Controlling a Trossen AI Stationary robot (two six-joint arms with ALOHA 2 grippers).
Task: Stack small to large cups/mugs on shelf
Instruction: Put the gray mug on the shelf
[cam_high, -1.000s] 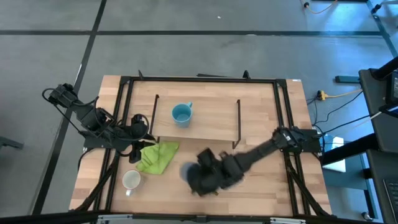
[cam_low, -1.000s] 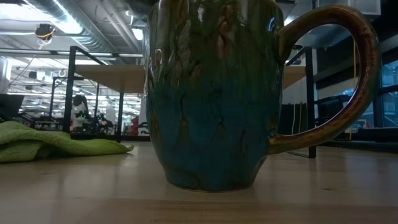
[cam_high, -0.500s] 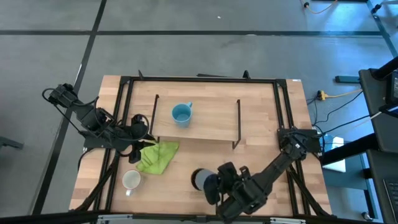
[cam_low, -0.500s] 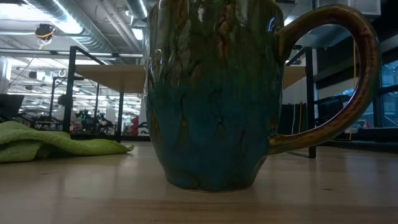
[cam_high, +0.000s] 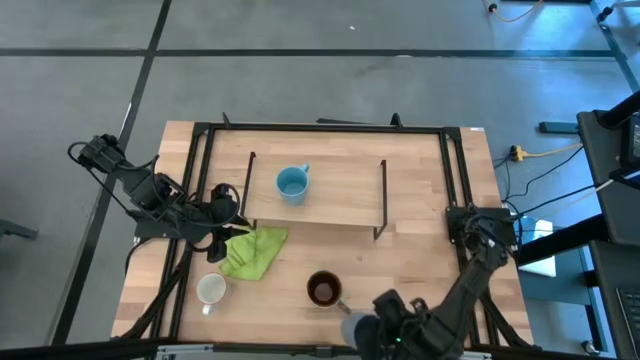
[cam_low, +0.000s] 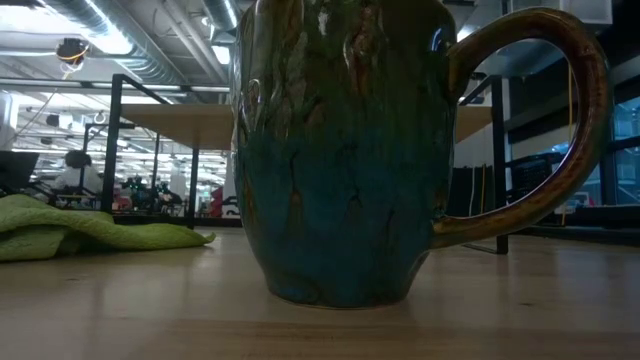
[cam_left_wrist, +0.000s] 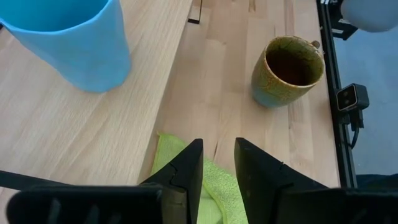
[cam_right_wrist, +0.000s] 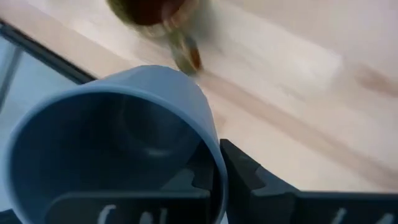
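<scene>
The light blue mug (cam_high: 291, 184) stands on the shelf (cam_high: 340, 200). The brown mug (cam_high: 323, 289) stands upright on the table near its front edge and fills the low view (cam_low: 340, 150). The white mug (cam_high: 210, 290) stands at the front left. My right gripper (cam_high: 378, 330) is at the table's near edge, shut on the grey-blue mug (cam_high: 356, 328). My left gripper (cam_high: 226, 214) waits at the left by the green cloth (cam_high: 253, 250), its fingers a narrow gap apart and empty (cam_left_wrist: 217, 158). My right gripper holds the grey-blue mug by its wall at the rim (cam_right_wrist: 210, 152). One finger (cam_right_wrist: 249, 177) lies against the outside of the wall; the other is inside the mug's mouth. The mug is lifted clear of the table, with its mouth turned toward the wrist.
Black frame bars run along the table's sides (cam_high: 455, 190). The shelf's black wire ends (cam_high: 382, 195) stand at both sides of its board. There is bare tabletop right of the brown mug (cam_high: 420, 270).
My right gripper has gone from above the brown mug toward the table's near edge and a little right, carrying the grey-blue mug with it. The brown mug, covered before, now shows whole and has stayed in place.
</scene>
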